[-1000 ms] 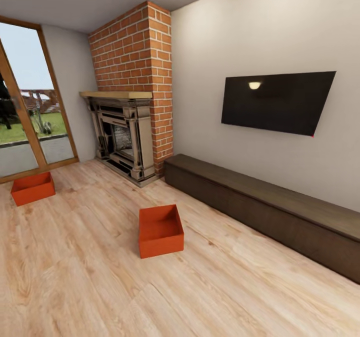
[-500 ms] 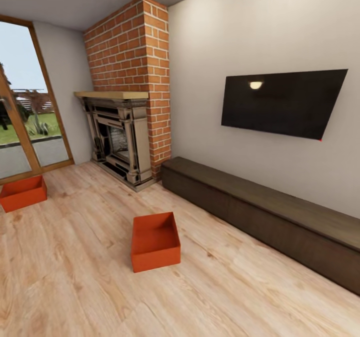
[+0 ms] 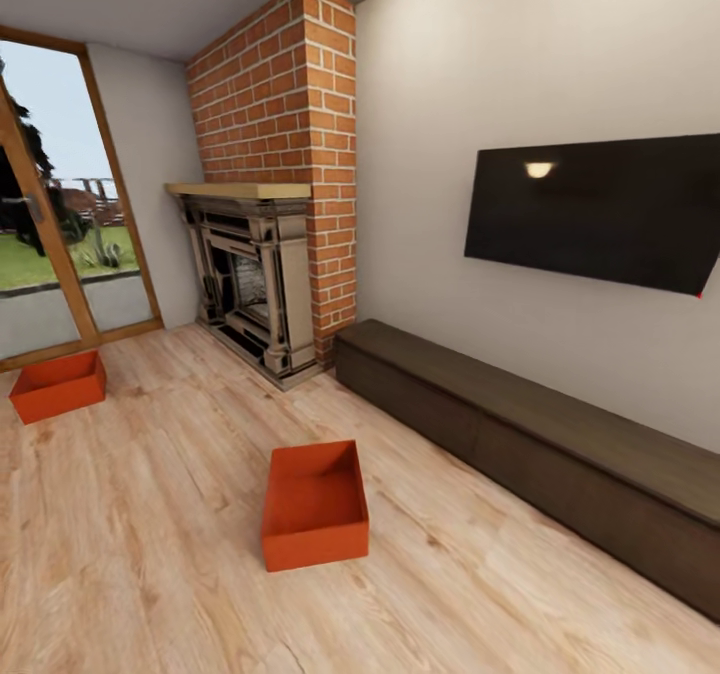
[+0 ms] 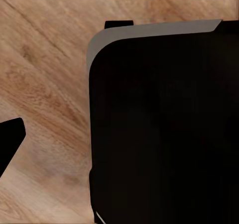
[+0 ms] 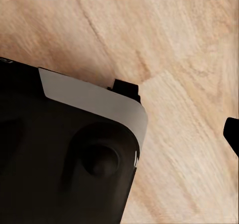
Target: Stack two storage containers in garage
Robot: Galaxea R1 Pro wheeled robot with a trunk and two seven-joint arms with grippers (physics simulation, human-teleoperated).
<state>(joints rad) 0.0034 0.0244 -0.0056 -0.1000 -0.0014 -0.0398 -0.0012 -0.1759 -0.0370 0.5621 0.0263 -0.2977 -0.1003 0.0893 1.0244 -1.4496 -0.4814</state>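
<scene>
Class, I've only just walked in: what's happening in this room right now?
Nothing is being handled yet. Two red-orange open-top plastic bins sit apart on the light wood-plank floor: the nearer bin in mid-room, the farther bin by the glass door. A brick fireplace and a long dark bench line the wall. The wrist cameras face floorboards.

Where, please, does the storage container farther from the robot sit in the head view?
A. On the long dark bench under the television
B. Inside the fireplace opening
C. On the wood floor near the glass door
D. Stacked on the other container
C: the farther storage container rests on the wood-plank floor beside the glass door, apart from the nearer storage container.
</scene>
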